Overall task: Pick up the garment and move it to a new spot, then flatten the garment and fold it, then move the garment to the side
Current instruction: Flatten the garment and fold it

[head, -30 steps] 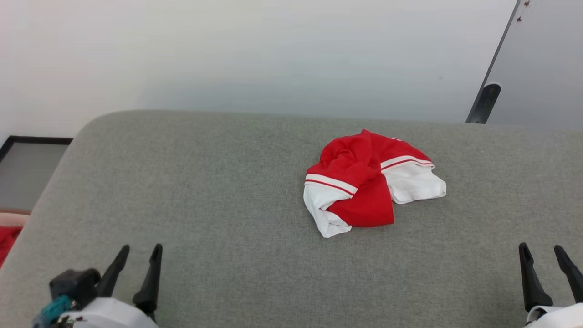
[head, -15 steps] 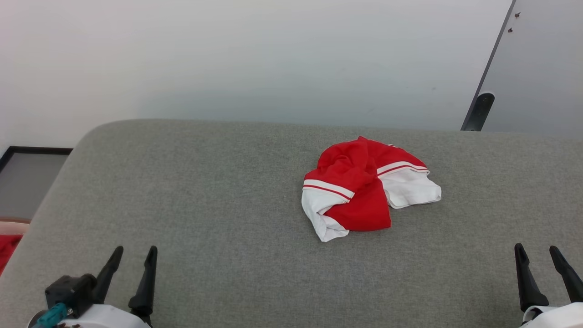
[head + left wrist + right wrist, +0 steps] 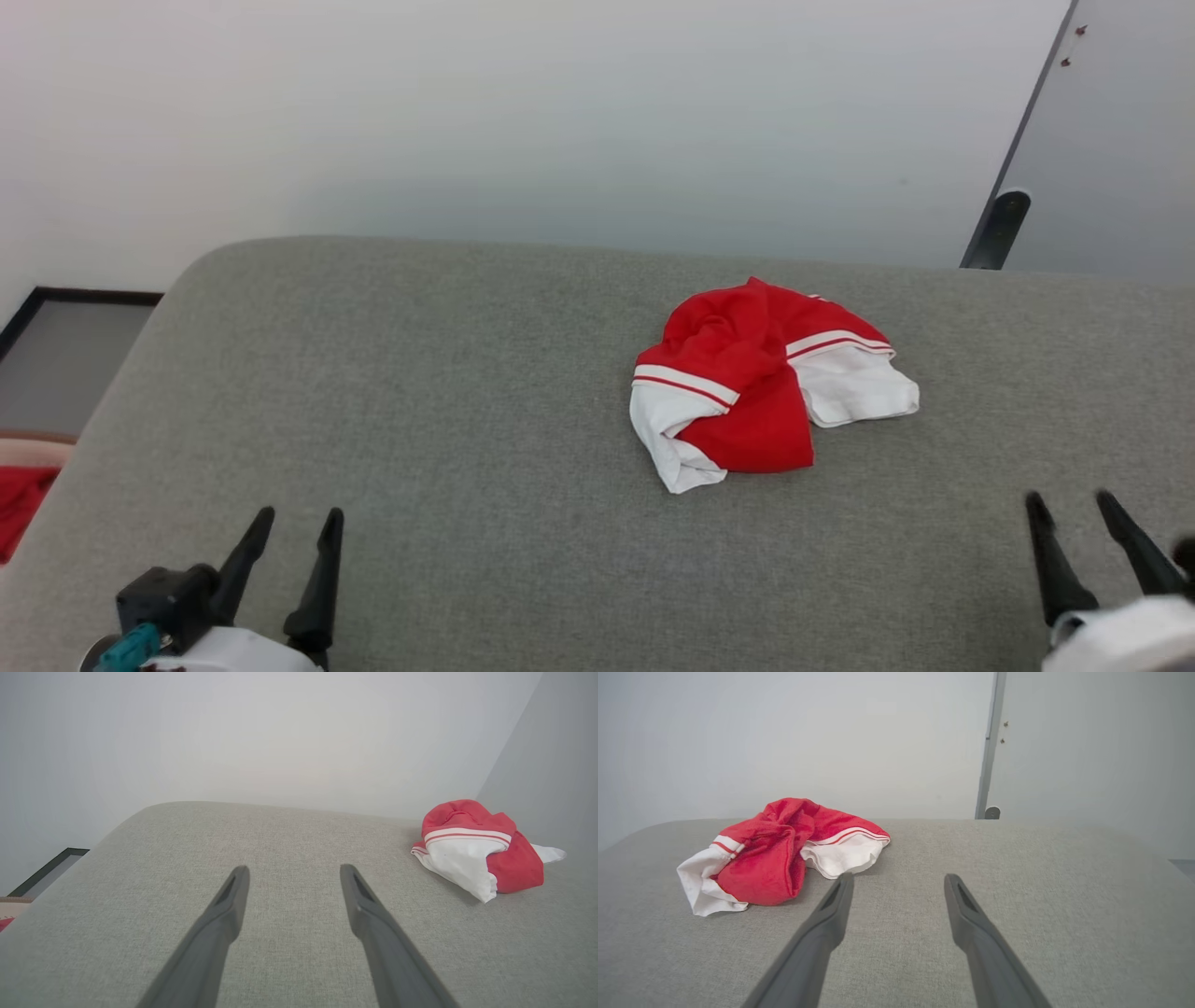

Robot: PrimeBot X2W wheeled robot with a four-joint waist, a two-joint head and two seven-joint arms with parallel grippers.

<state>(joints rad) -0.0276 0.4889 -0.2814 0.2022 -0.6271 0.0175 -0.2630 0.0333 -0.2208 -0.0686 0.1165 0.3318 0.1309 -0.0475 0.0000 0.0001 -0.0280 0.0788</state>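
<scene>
A crumpled red-and-white garment (image 3: 761,383) lies bunched on a grey fabric-covered surface (image 3: 420,401), right of centre and near the far edge, with its white panels and striped trim showing. The left gripper (image 3: 301,513) and right gripper (image 3: 1068,497) hover over the near side, fingers spread wide and holding nothing — both well apart from the cloth, with open grey fabric between.

A pale wall (image 3: 560,112) rises behind the surface. At far right stands a grey door (image 3: 1120,140) with a dark edge and a small dark fitting (image 3: 997,229) near its foot. Past the rounded far-left corner sit a dark-framed panel (image 3: 65,345) and, lower down, a patch of red cloth (image 3: 17,499).

The far edge runs nearly straight just behind the garment. The broadest open stretch lies to its left, with a narrower band on its right.
</scene>
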